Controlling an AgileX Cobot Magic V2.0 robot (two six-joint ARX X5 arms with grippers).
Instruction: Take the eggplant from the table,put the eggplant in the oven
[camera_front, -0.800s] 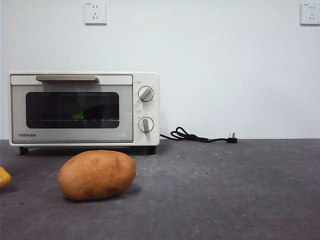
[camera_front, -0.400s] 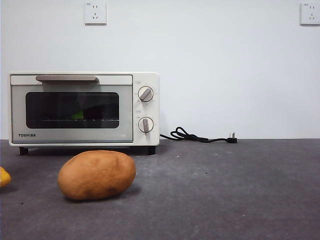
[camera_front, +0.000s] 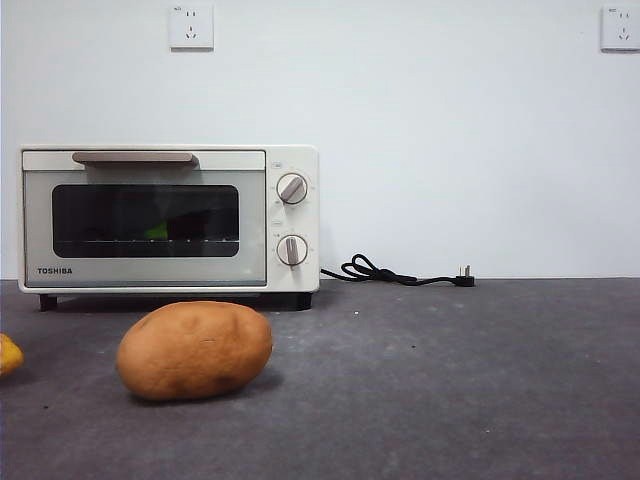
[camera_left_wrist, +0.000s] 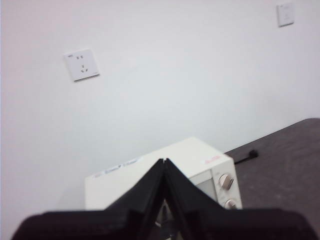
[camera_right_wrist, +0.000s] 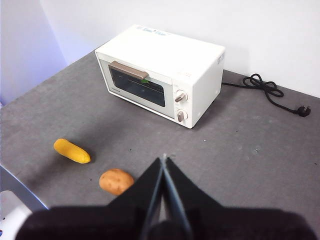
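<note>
Both arms hang raised above the desk (camera_right_wrist: 260, 150). The left tool (camera_left_wrist: 164, 162) and right tool (camera_right_wrist: 164, 159) are closed, empty. A green bit, perhaps the eggplant (camera_front: 156, 231), shows behind the closed oven (camera_front: 168, 218) door.

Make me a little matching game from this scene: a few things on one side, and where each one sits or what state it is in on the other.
Things:
1. potato
2. eggplant
3. plug
4. oven door

Places or states:
A. behind the oven's glass, only a green bit showing
B. shut
C. on the table in front of the oven
D. lying on the table, not in a wall socket

Pairs: 1-C, 2-A, 3-D, 4-B
</note>
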